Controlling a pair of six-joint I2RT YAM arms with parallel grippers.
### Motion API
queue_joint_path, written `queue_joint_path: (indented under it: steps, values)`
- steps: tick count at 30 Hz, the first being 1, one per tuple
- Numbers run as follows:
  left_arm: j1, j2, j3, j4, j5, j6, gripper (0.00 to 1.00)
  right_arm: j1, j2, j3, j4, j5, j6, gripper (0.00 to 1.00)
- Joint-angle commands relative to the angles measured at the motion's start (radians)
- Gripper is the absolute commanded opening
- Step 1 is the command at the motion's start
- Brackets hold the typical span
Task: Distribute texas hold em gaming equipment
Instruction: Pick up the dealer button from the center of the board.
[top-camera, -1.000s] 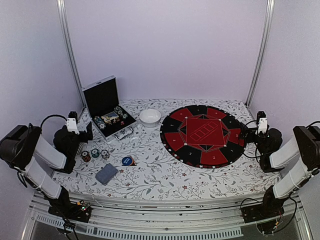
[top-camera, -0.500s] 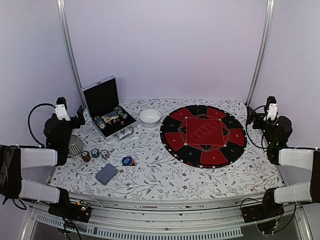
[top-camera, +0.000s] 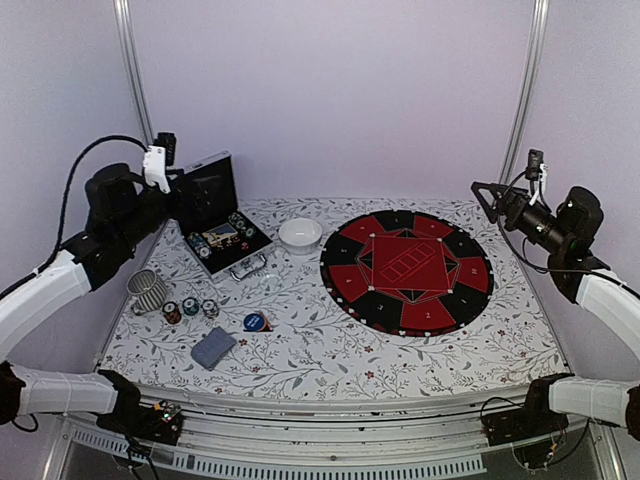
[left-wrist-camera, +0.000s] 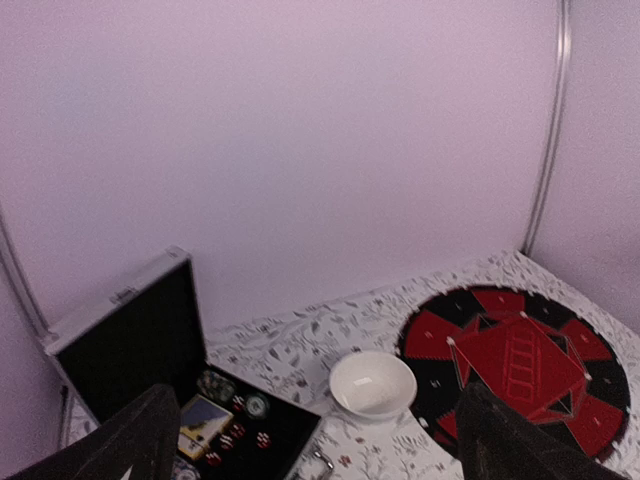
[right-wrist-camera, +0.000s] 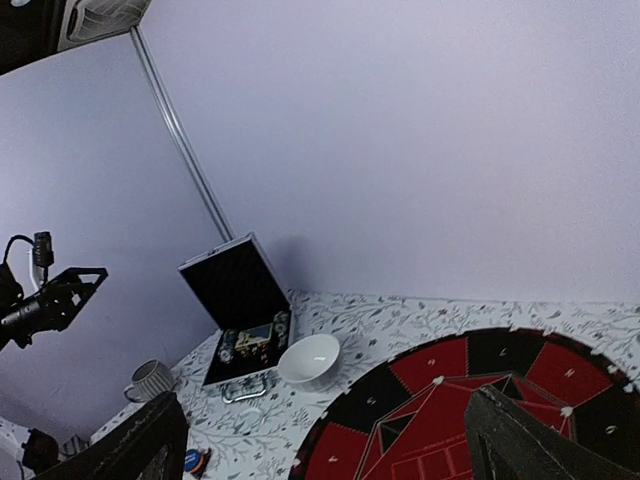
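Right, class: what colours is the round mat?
The mat is red and black; top external view.

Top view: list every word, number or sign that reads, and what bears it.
No text can be read.
Round poker mat: white marks on outer segments, too small.
Small box in the case: coloured face, blurred.
Blue marker disc: markings too small.

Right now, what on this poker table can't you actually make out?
Card deck: back up in the top view, faces hidden.
Chips in the open case: too small in the top view, blurred in the left wrist view.
Three table chips: single or stacked, too small to tell; below the left wrist view's edge.
Round game mat: its markings too small to read.
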Motion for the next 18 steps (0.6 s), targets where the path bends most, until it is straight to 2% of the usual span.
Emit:
queue_joint_path:
  steps: [1, 5, 10, 14, 18]
  values:
    - [-0.170, 0.058, 0.026, -0.434, 0.042, -0.050, 0.98, 0.224, 0.018, 0.066, -0.251, 0.049, 0.034, 0.99]
    - [-0.272, 0.085, 0.046, -0.559, 0.029, -0.148, 0.98, 0.444, 0.117, 0.212, -0.476, 0.284, -0.072, 0.99]
    - [-0.377, 0.143, 0.045, -0.696, -0.012, -0.219, 0.98, 0.633, 0.289, 0.354, -0.678, 0.442, -0.125, 0.99]
    - [-0.416, 0.197, 0.027, -0.768, -0.061, -0.243, 0.98, 0.729, 0.418, 0.449, -0.798, 0.526, -0.153, 0.99]
    - [-0.418, 0.233, 0.009, -0.756, -0.104, -0.247, 0.98, 0.764, 0.495, 0.498, -0.851, 0.564, -0.171, 0.99]
